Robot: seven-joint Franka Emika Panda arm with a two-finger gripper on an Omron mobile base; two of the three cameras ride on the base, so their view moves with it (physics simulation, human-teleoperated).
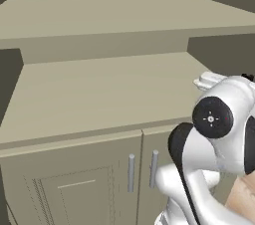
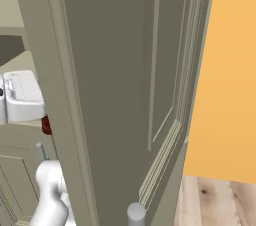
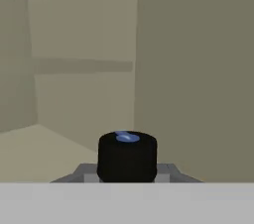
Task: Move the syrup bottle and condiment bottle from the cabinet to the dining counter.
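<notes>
The hand was pinched on the condiment bottle, inside the cabinet above its beige-olive shelf. In the hand view the bottle showed a squat black cap with a pale blue glint on top, seated between grey finger parts against the plain inner walls. In the right base view a sliver of its red body peeked out just below the white hand, beside the edge of the open panelled door.
</notes>
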